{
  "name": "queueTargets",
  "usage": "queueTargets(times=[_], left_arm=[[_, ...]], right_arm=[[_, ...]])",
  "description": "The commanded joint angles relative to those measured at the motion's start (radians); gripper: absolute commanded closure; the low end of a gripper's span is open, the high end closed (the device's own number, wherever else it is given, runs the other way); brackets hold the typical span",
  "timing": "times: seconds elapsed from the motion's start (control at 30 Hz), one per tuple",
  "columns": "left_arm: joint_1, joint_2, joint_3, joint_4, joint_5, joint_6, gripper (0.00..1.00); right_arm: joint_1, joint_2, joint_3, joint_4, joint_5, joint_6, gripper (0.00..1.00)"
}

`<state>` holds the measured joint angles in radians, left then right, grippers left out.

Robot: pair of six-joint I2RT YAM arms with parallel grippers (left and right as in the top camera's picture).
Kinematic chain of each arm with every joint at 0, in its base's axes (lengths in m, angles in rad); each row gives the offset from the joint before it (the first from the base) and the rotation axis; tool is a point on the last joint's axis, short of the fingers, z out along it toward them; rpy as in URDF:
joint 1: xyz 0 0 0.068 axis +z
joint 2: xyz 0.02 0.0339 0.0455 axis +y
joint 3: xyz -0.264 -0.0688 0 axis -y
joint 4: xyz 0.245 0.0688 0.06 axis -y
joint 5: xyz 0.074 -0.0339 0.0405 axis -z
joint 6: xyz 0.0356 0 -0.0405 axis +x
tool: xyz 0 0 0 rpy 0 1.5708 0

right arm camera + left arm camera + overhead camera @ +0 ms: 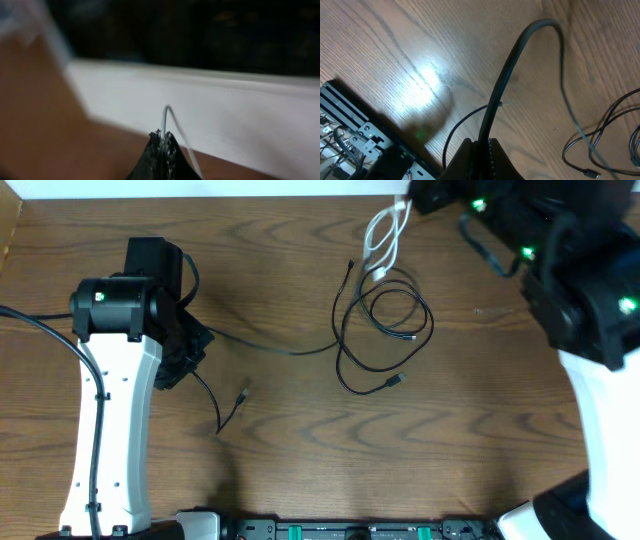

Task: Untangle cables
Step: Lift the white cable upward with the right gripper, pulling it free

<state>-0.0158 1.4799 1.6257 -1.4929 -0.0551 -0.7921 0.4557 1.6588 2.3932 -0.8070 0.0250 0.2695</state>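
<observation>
Black cables (385, 320) lie in loose loops on the wooden table, right of centre. One black cable (270, 345) runs left from the loops to my left gripper (185, 345); its plug end (243, 392) lies below. In the left wrist view the left gripper (485, 147) is shut on this black cable (520, 55), and the loops (600, 135) show at the right. My right gripper (408, 205) is at the back edge, holding the white cable (383, 235) up from the loops. In the right wrist view the right gripper (164, 136) is shut on the white cable (165, 117).
A black equipment rail (350, 530) runs along the table's front edge and also shows in the left wrist view (350, 125). A white border (200, 188) bounds the back edge. The right arm's body (590, 290) covers the back right corner.
</observation>
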Motion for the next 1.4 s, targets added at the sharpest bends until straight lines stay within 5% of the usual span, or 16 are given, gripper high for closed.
queueTargets(times=[0.0, 0.23, 0.4, 0.6, 0.9, 1.23, 1.37], left_arm=[[0.003, -0.010, -0.004, -0.005, -0.016, -0.002, 0.92], [0.003, -0.010, -0.004, -0.005, -0.016, -0.002, 0.92], [0.003, -0.010, -0.004, -0.008, -0.016, -0.002, 0.92], [0.003, -0.010, -0.004, -0.008, -0.016, -0.002, 0.92], [0.003, -0.010, -0.004, -0.001, -0.016, -0.003, 0.92], [0.003, -0.010, -0.005, 0.003, -0.015, -0.003, 0.92], [0.003, -0.010, -0.005, 0.021, 0.086, 0.089, 0.73]], right_arm=[[-0.005, -0.090, 0.009, -0.003, 0.406, 0.212, 0.98], [-0.006, -0.060, 0.006, -0.172, 0.830, 0.178, 0.98], [-0.005, -0.013, 0.006, -0.226, 0.715, 0.153, 0.99], [-0.005, -0.022, 0.010, -0.048, 0.334, 0.091, 0.98], [-0.005, -0.139, 0.073, 0.235, 0.425, 0.089, 0.98], [-0.005, -0.174, 0.073, 0.216, 0.779, 0.088, 0.98], [-0.005, -0.143, 0.072, 0.092, 0.691, 0.089, 0.98]])
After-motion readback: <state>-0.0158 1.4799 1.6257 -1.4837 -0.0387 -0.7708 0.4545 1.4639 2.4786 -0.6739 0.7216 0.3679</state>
